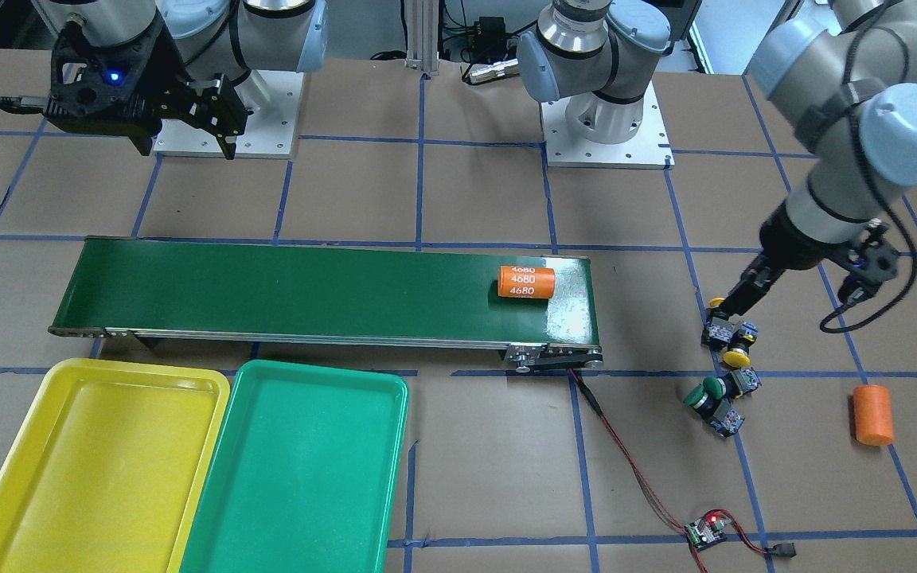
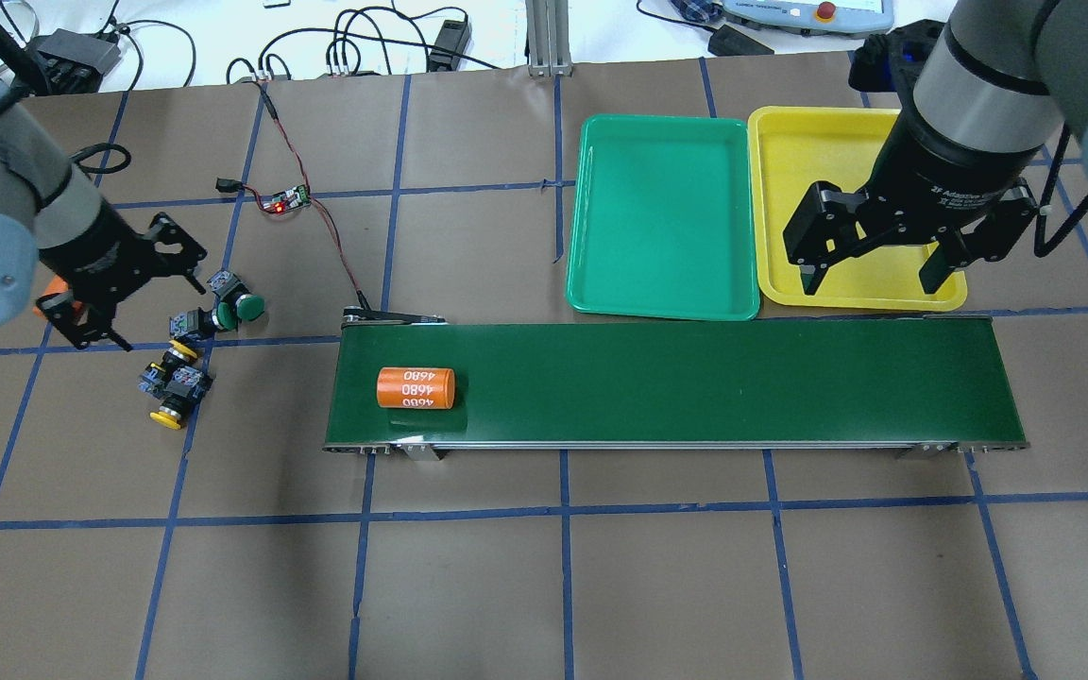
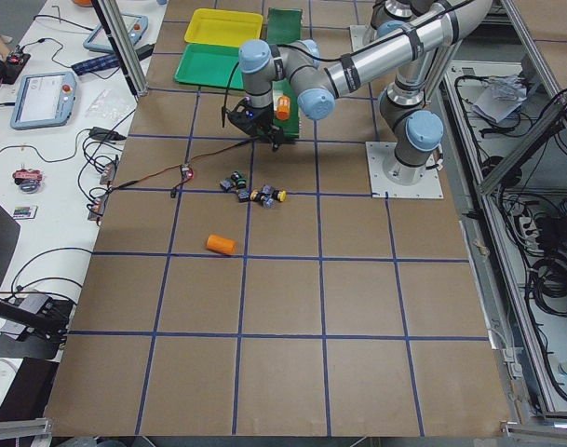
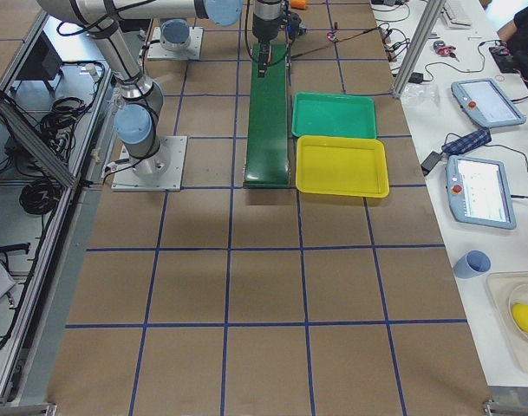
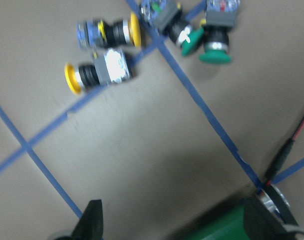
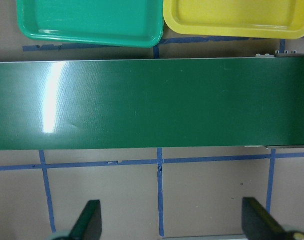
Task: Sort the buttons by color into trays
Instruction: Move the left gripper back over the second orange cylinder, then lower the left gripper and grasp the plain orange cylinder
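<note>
Four small push-buttons point(image 2: 176, 378) with blocky black-and-blue bodies lie on their sides in a loose cluster on the brown paper-covered table point(image 2: 544, 586). They are just off the end of the long dark-green conveyor belt point(image 2: 695, 378) on the robot's left and well apart from both trays. Two have round green caps point(image 2: 246, 304) and two have round yellow caps point(image 2: 166, 416). The large shallow yellow plastic tray point(image 2: 823, 151) and the matching green plastic tray point(image 2: 662, 217) sit just beside one another on the far side of the belt. The left gripper point(image 5: 176, 222) is beside the cluster with its fingers spread, and only table surface and a corner of the belt show between them. The right gripper point(image 2: 870, 283) hangs over the belt by the yellow tray's near rim, also spread and gripping nothing. The left wrist view, though blurred, shows silver collars behind the caps and the two yellow-capped units lying parallel with caps facing opposite ways, which the overhead view does not resolve. The front-facing view shows a plain orange cylinder point(image 1: 872, 415) in full (overhead, only a sliver shows behind the left arm). An orange cylinder printed 4680 point(image 2: 416, 388) rests on the belt near its left end. A small circuit board with a red light point(image 1: 705, 532) lies on the table, wired to the belt. The right wrist view takes in belt, table and parts of both trays.
</note>
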### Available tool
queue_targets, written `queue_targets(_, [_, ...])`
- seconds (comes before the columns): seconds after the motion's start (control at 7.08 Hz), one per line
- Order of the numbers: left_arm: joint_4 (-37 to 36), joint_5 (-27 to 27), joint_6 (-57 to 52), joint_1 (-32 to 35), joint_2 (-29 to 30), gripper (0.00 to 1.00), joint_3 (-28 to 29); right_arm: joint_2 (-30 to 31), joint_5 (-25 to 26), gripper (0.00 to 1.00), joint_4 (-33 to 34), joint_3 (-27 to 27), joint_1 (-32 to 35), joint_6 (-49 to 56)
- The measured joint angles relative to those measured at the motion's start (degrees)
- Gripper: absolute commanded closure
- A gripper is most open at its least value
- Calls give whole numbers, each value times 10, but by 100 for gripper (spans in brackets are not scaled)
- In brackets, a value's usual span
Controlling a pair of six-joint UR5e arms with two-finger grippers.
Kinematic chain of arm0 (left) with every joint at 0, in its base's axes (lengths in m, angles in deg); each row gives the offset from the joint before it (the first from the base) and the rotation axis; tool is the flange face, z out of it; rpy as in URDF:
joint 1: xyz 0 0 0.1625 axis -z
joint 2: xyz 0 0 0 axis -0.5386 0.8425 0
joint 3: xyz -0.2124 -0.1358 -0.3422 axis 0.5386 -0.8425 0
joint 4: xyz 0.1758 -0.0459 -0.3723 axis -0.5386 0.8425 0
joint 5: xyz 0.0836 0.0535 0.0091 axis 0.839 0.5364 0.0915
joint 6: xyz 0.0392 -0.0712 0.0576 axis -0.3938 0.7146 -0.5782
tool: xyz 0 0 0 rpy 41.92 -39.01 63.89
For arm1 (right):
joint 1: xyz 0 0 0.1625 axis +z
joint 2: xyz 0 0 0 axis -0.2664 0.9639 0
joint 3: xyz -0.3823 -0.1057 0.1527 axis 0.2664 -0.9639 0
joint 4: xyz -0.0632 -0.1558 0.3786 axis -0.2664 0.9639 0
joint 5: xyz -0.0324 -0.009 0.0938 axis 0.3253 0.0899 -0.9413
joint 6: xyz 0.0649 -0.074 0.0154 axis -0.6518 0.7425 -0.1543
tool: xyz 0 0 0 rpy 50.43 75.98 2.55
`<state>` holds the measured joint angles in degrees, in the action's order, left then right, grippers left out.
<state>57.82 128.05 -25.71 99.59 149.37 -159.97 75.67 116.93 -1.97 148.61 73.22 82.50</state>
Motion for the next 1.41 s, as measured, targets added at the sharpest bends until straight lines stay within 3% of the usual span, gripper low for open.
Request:
queue_targets(0.56, [-5,3,-383,-123,123,0,116,1,0,0,1,5,0,0])
queue_targets(0.99, [-31,3,-571,-148,229,0,192,4,-1,0,1,7,0,0])
queue_targets(1.41, [-120,-3,-789,-154,300,0,224,5,-1,0,1,10,0,0])
